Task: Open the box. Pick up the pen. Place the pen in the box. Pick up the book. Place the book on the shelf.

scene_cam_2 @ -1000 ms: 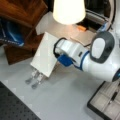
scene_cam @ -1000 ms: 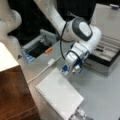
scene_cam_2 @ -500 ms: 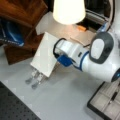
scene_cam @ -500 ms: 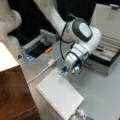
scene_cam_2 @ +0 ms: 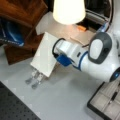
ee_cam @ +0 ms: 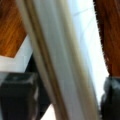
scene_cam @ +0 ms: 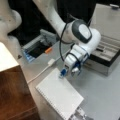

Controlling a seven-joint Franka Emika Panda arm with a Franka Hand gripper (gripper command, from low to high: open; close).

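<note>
The white spiral book is propped up off the grey table next to the shelf in both front views. My gripper is at the book's far edge. In the wrist view the gripper straddles that edge of the book: the right finger is against it and a thin dark gap shows beside the left finger. The box stands open at a front view's right. A slim dark thing, apparently the pen, lies in a compartment of the box.
A white cable with its plug runs past the book's top corner. An open grey case holds an orange item. A lit lamp shade hangs over the table, and metal clips lie by the book's corner.
</note>
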